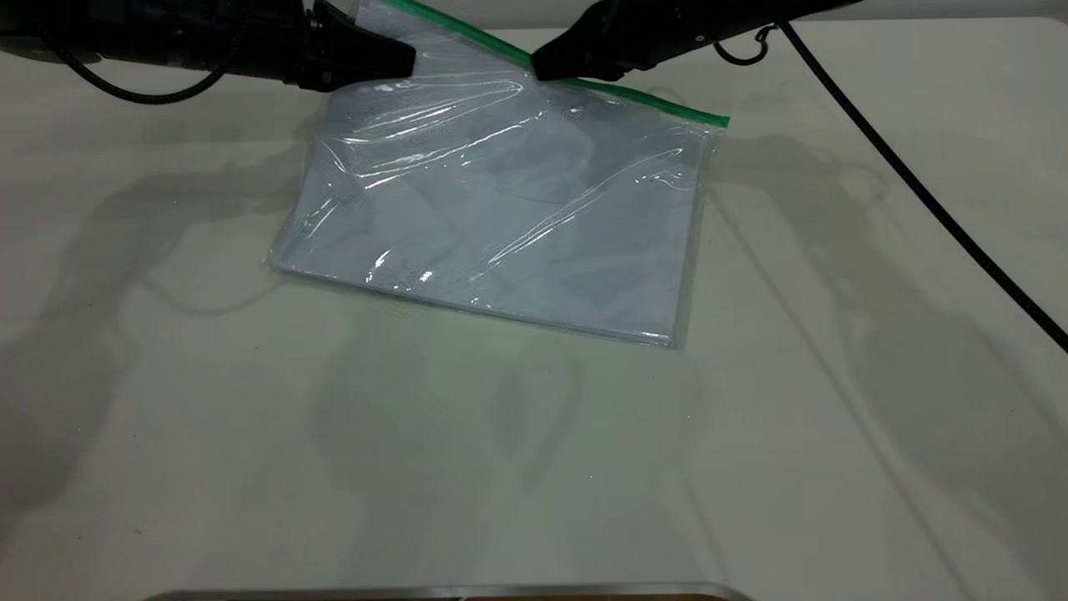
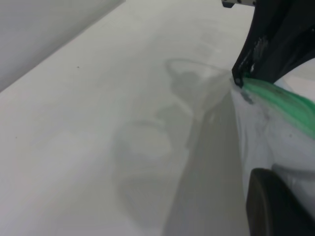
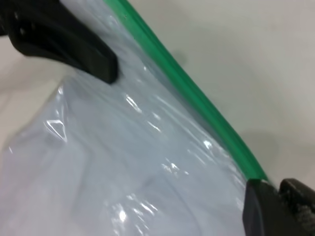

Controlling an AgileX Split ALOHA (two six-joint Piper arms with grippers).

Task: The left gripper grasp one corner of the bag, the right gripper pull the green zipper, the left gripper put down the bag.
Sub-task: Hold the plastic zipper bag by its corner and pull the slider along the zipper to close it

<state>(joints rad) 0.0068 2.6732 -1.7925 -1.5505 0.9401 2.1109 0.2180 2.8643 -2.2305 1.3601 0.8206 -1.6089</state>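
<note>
From the exterior view, one bag (image 1: 509, 209) is held tilted above the table (image 1: 534, 467), its far left corner lifted in the left gripper (image 1: 405, 60), jaws clamped on the plastic. The right gripper (image 1: 541, 67) pinches the single green zipper (image 1: 634, 93) midway along.

Left wrist view: the right gripper (image 2: 239, 78) nips the green zipper (image 2: 283, 101).

Right wrist view: the right gripper's jaws (image 3: 275, 196) sit narrow on the strip (image 3: 197, 93); the left gripper (image 3: 106, 64) grips the bag (image 3: 123, 177).
</note>
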